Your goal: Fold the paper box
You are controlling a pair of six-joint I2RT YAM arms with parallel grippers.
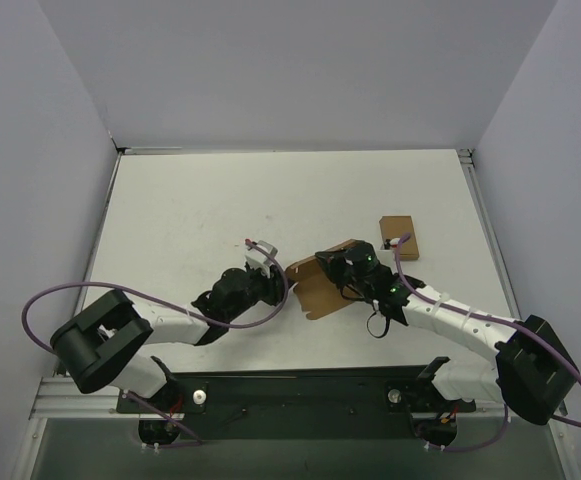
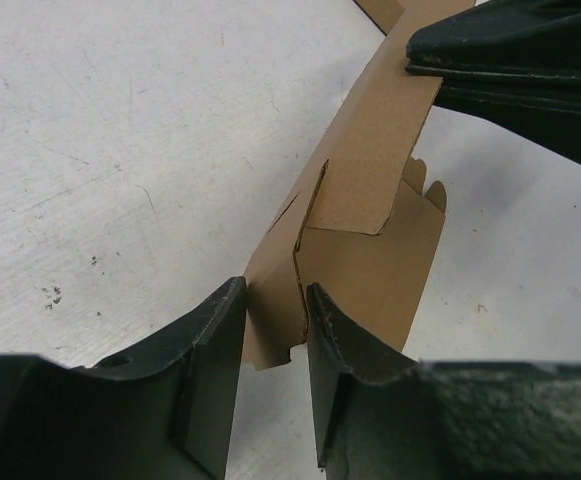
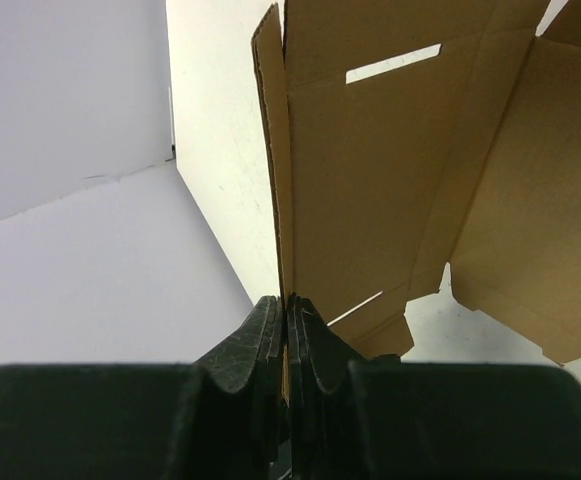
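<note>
The paper box (image 1: 313, 287) is a partly unfolded brown kraft sheet with flaps and slots, held tilted up at the table's middle between the two grippers. My right gripper (image 1: 342, 266) is shut on an upright panel of it; in the right wrist view the pads (image 3: 288, 300) pinch the panel's edge and the box (image 3: 380, 170) spreads to the right. My left gripper (image 1: 273, 268) is at the box's left end. In the left wrist view its fingers (image 2: 275, 292) stand a little apart on either side of a notched flap (image 2: 270, 320) of the box (image 2: 370, 250).
A narrower plain brown cardboard rectangle (image 1: 398, 236) lies flat to the right, behind the right gripper. The right gripper's black fingers (image 2: 510, 60) show at the top right of the left wrist view. Grey walls ring the white table (image 1: 190, 210).
</note>
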